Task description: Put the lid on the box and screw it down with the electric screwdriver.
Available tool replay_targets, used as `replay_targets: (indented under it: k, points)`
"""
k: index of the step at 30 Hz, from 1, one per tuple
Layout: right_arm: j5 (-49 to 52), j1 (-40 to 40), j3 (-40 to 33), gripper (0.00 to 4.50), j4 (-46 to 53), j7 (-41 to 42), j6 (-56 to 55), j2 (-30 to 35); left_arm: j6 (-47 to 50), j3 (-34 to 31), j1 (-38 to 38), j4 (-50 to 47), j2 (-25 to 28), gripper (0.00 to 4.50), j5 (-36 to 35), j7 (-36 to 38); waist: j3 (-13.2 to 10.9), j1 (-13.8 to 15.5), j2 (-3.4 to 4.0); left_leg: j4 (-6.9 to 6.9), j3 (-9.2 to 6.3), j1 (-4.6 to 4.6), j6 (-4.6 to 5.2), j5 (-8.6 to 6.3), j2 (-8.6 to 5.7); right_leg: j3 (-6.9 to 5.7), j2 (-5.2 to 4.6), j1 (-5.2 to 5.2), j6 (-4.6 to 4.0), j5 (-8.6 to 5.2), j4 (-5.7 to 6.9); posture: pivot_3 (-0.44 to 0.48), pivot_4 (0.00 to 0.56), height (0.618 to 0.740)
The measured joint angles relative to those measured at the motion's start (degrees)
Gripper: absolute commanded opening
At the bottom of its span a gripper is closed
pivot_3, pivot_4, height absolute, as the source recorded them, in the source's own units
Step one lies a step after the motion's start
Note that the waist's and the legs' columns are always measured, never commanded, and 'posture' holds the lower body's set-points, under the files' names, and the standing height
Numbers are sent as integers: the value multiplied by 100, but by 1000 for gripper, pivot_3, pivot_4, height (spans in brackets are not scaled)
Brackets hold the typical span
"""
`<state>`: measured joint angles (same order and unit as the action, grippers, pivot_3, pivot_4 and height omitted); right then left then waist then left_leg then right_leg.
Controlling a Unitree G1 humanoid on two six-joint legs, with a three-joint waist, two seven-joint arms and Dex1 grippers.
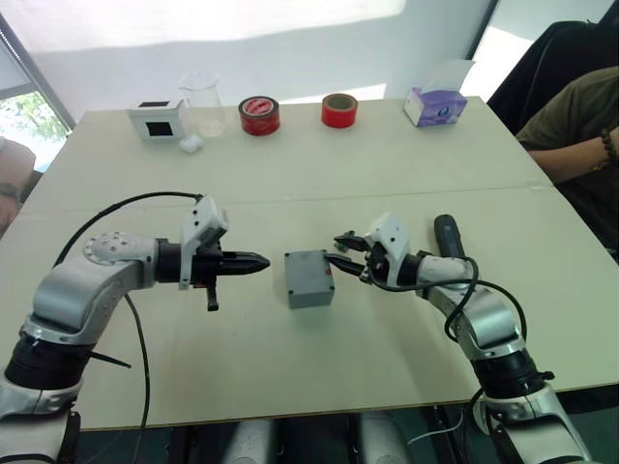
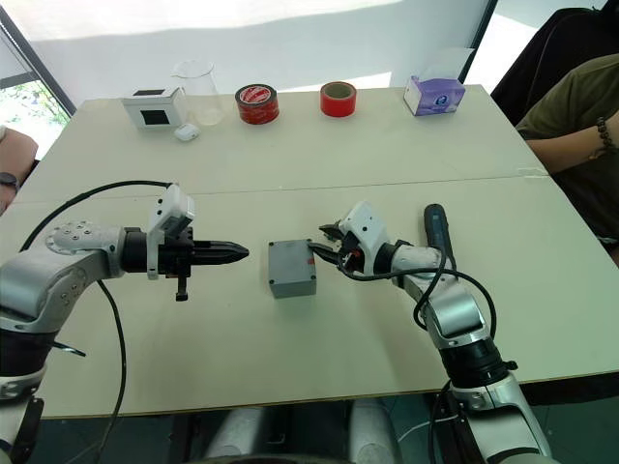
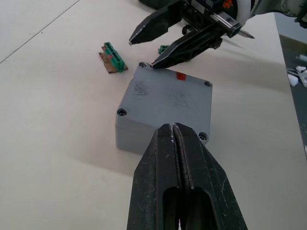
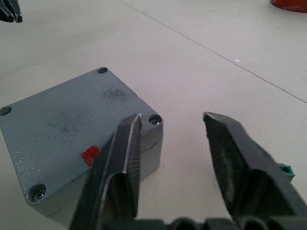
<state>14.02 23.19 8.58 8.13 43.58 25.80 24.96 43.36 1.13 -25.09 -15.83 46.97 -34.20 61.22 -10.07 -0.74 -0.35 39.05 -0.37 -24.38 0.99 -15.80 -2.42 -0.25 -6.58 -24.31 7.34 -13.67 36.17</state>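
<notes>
Four screw holes are showing at the corners of the shallow square grey plastic lid (image 3: 165,93), which is already sitting on the small deep grey plastic box (image 1: 309,278) at the middle of the pale wooden desk (image 1: 290,174). My right hand (image 1: 341,249) is hovering released at the box's right edge, one finger over the corner near the small red mark (image 4: 90,154), the other finger out past the side. My left hand (image 1: 259,261) is pointing at the box from the left, just short of it, fingers clenched together on nothing.

Worrying me most is that nothing is pinning the box: if my right finger is dragging across that corner, the lid could be sliding off register with the holes, or the whole box could be skidding toward my left hand. From these views I cannot tell whether screws are seated in the holes.

The thick black cylindrical electric screwdriver (image 1: 449,237) is lying on the desk just beside my right forearm, untouched. Reaching back for it, I am risking knocking it with the arm and rolling it toward the desk edge, where a seated person's arm (image 1: 571,145) is resting nearby.

Small green terminal blocks (image 3: 114,56) are lying loose on the desk behind the box, close to my right fingers; I could be snagging them while turning away.
</notes>
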Motion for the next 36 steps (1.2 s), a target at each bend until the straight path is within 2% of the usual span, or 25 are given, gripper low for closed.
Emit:
replay_targets:
  k: [2,4,7,11,16,21,24,26,28,32,36]
  points:
    - [39,5,-43,4024,12,14,58,51,-18,0,15,0,-5,0,0,0,0,8,0,0,0,0,1,-1,0,0,0,0,0,0,0,0,150,740]
    - [81,19,-100,4472,14,11,150,89,-35,0,18,3,-37,0,1,0,0,12,0,0,0,0,2,-1,0,0,0,1,0,0,0,0,150,740]
    - [165,31,-180,4472,64,23,345,153,-121,22,18,40,-110,0,9,1,0,9,0,0,0,0,2,-1,0,0,0,1,0,0,0,0,150,740]
    - [729,124,-767,4472,352,-132,1204,319,-116,17,16,69,-261,0,-47,-20,0,23,1,1,0,-1,3,-2,-2,0,-4,1,0,0,0,0,150,740]
    - [1080,462,-1550,4472,582,-437,2364,1010,-90,19,-76,-20,-273,0,-158,-11,0,19,-1,1,-1,0,5,-3,-1,0,-4,1,0,0,-1,0,150,740]
    - [1591,1553,-2176,4472,363,-699,4728,2105,-85,64,-382,-278,-266,0,-276,231,-9,19,14,-1,3,-3,14,-8,0,1,-7,-1,-1,0,-4,0,150,740]
    - [1815,2104,-1799,4472,-159,-820,6135,3051,-86,260,-435,-425,-267,0,-287,346,-3,29,6,0,3,-3,22,-13,4,-2,-6,3,-4,-2,-9,0,150,740]
    - [2113,2062,-1308,4472,-497,-734,6543,3671,-89,351,-421,-532,-263,0,-280,401,-4,29,6,-1,7,-4,26,-15,0,0,-13,5,-3,-1,-14,0,150,740]
    - [2475,2057,-910,4472,-815,-679,6631,3969,-113,486,-413,-592,-263,0,-263,439,-5,5,7,2,17,-4,28,-16,-2,3,-18,4,-2,0,-14,0,150,740]
    - [3129,2281,-162,4472,-1317,-598,6633,4317,-147,628,-411,-671,-337,0,-254,462,-7,-21,15,0,20,-2,28,-16,3,4,-13,-1,-1,0,-13,0,150,740]
    - [3490,2686,521,4472,-1733,-702,6635,4288,-174,687,-420,-657,-442,0,-235,457,-8,-4,14,2,20,-4,28,-16,4,4,-11,-1,0,0,-14,0,150,740]
